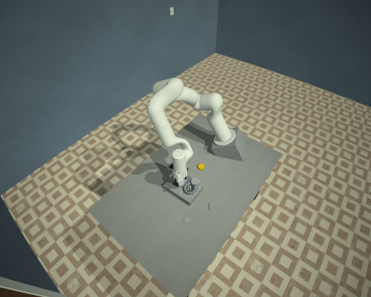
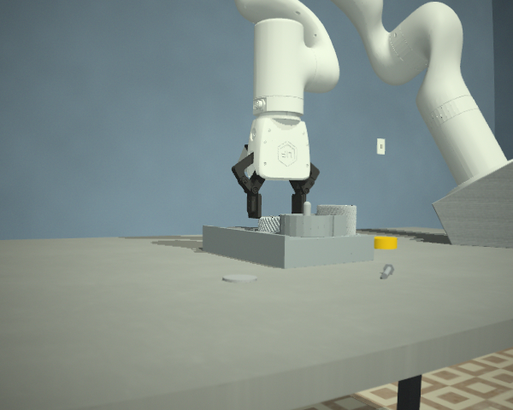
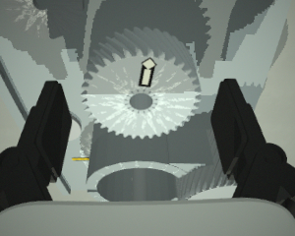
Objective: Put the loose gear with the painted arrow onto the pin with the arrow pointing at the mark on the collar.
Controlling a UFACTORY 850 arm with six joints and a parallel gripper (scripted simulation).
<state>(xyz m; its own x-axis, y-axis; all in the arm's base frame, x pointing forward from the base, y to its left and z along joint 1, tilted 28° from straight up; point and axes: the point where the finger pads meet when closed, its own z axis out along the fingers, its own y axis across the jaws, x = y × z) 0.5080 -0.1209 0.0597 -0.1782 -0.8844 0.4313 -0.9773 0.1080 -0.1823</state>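
Note:
The grey timing case (image 2: 287, 244) lies on the table, and it also shows in the top view (image 1: 182, 190). On it stand the pin and its collar (image 2: 307, 225). The loose gear (image 3: 142, 100) lies flat on the case just left of the collar (image 3: 138, 180). Its painted arrow (image 3: 147, 73) points away from the collar. A small yellow mark sits at the collar's left side. My gripper (image 2: 275, 207) is open and empty. Its fingers straddle the gear (image 2: 268, 223) from just above, with the fingertips about level with the gear's top.
A larger gear (image 2: 336, 213) stands on the case right of the pin. A yellow puck (image 2: 385, 242), a small bolt (image 2: 386, 271) and a flat grey disc (image 2: 238, 278) lie on the table around the case. The arm's base block (image 2: 491, 207) is at the right.

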